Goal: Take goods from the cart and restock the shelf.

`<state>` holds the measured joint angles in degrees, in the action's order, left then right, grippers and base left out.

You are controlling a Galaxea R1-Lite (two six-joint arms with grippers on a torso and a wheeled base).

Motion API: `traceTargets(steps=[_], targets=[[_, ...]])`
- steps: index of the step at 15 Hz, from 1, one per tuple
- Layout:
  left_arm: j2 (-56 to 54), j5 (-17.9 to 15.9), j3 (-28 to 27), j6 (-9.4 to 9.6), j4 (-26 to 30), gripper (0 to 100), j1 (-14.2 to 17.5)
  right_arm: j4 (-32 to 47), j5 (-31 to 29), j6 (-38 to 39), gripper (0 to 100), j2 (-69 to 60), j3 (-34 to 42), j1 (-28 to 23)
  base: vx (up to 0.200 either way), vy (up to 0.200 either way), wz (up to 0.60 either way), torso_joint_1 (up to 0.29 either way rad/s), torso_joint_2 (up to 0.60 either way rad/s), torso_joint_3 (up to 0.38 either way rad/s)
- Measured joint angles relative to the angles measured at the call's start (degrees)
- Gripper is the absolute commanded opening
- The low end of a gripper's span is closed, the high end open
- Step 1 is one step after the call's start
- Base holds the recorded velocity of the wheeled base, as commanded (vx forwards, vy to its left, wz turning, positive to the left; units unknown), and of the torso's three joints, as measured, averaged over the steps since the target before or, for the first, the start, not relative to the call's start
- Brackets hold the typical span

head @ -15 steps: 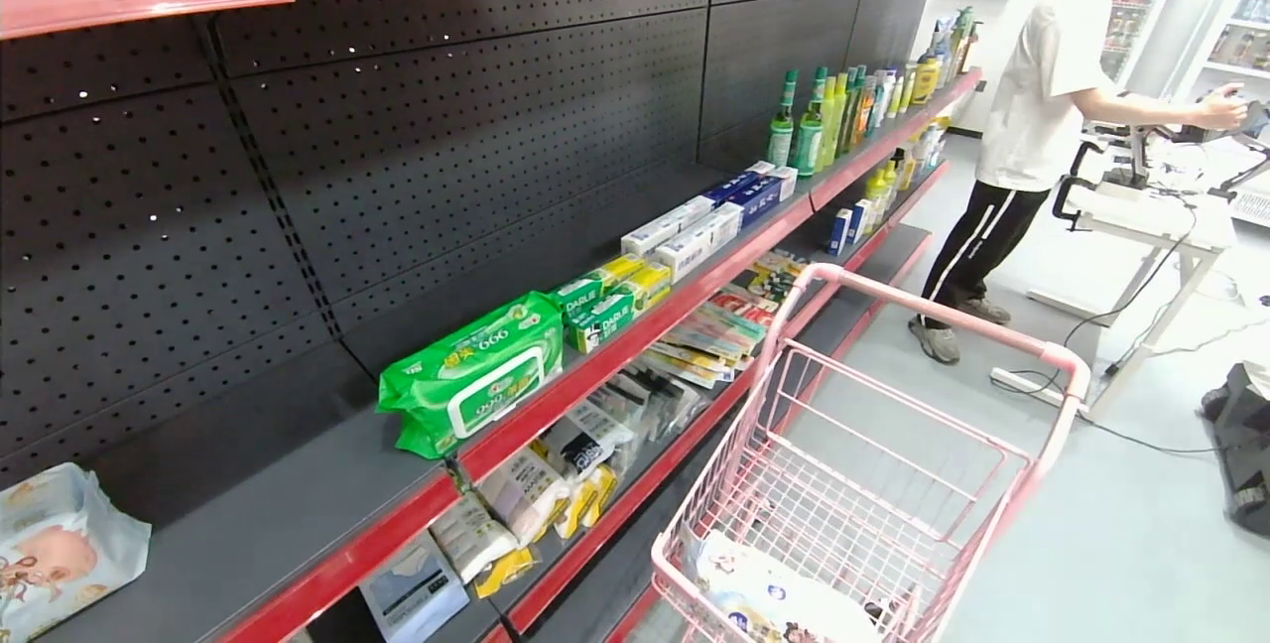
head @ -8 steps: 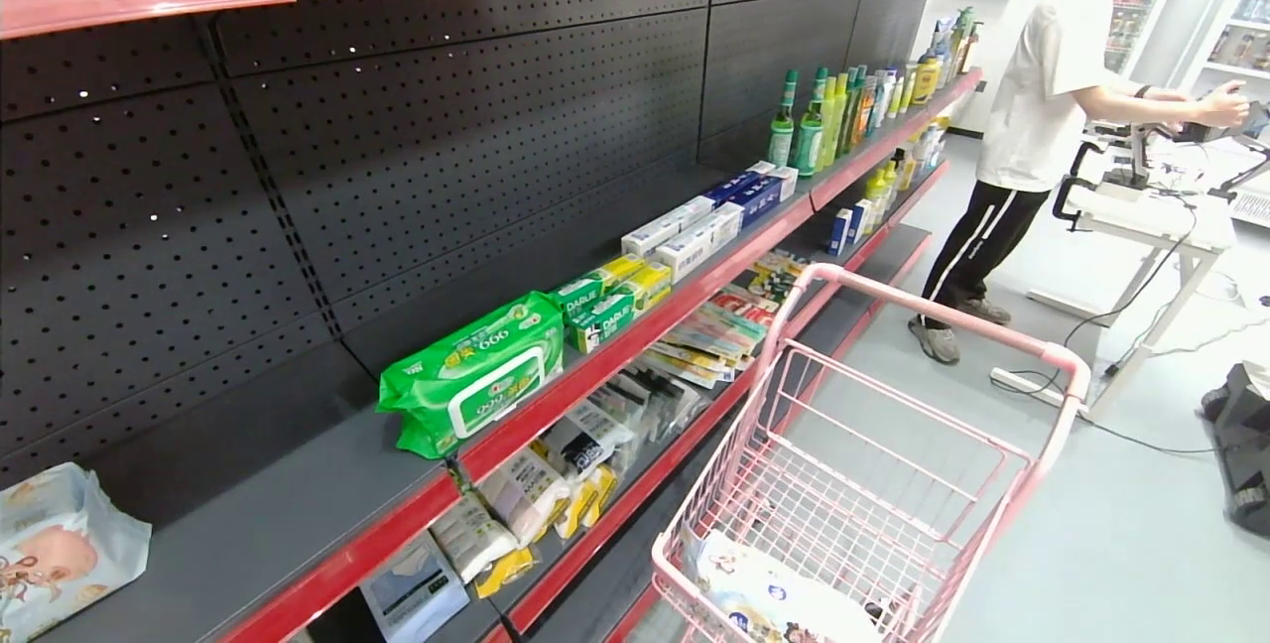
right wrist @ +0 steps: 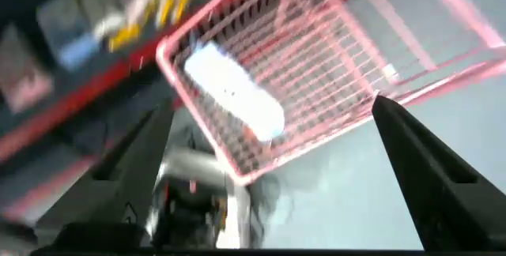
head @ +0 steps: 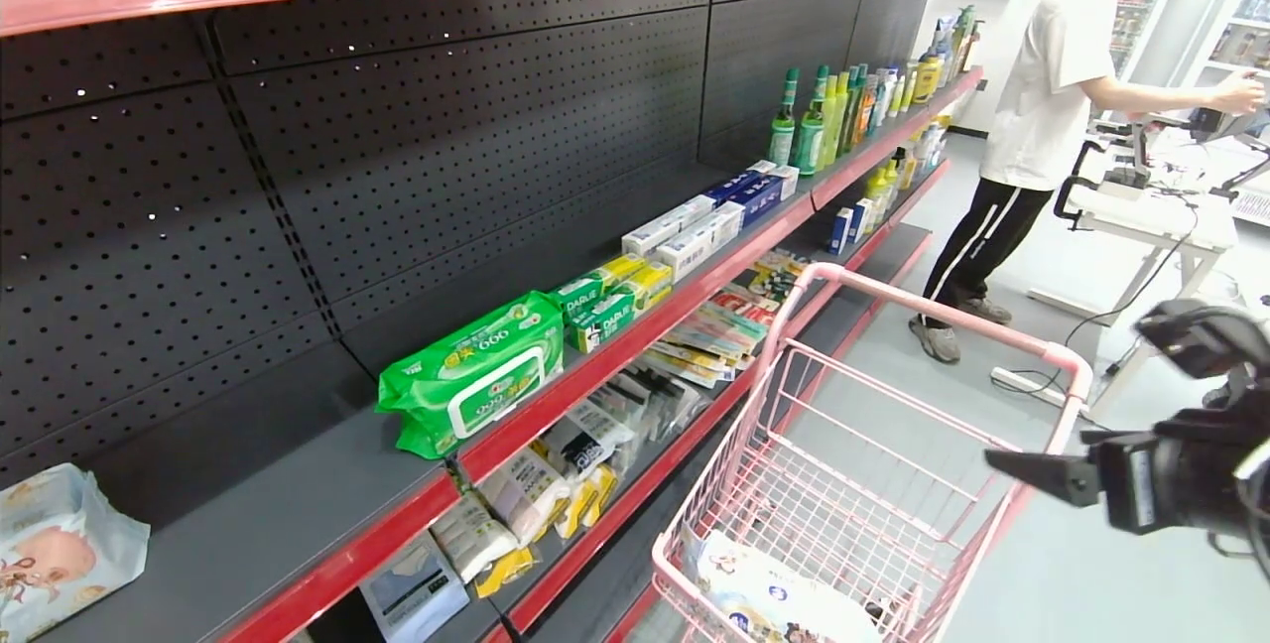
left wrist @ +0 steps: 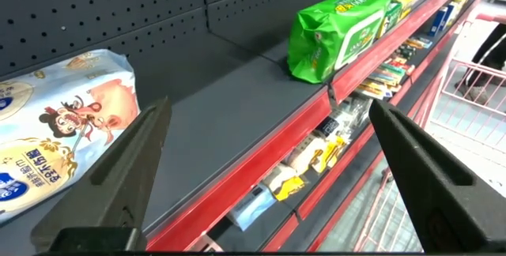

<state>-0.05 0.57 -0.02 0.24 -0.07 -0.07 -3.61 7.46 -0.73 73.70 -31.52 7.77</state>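
Observation:
A pink wire cart stands in front of the shelf, and a white package lies in its near corner. My right gripper hangs open beside the cart's right rim, above the floor. The right wrist view looks down on the cart and the white package between its spread fingers. My left gripper is open and holds nothing. It hovers before the grey middle shelf, between a white cartoon-printed pack and a green wipes pack.
On the middle shelf stand the green wipes pack, toothpaste boxes and bottles farther right; a bare stretch lies left of the wipes. The lower shelf holds several small packs. A table stands at the back right.
My right arm has come into the head view from the right edge, now beside the cart's right rim. The cart and the shelf goods have not moved.

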Motion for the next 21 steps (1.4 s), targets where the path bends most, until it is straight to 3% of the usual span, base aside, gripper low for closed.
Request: traceTargets(steps=[4, 12, 21], targets=[[0.0, 0.0, 0.0, 0.0, 0.1, 100, 0.0, -1.5, 4.9, -11.6, 100, 20.4, -0.9, 4.8, 0.0, 0.0, 0.0, 0.0, 0.0, 0.0], [0.0, 0.0, 0.0, 0.02, 0.1, 100, 0.0, -16.5, 7.6, -31.1, 100, 45.4, -2.0, 3.8, 0.0, 0.0, 0.0, -0.061, 0.13, 0.075], [0.0, 0.0, 0.0, 0.0, 0.1, 100, 0.0, -17.0, 7.8, -31.8, 100, 55.1, -7.5, 3.8, 0.0, 0.0, 0.0, -0.108, 0.25, 0.138]])
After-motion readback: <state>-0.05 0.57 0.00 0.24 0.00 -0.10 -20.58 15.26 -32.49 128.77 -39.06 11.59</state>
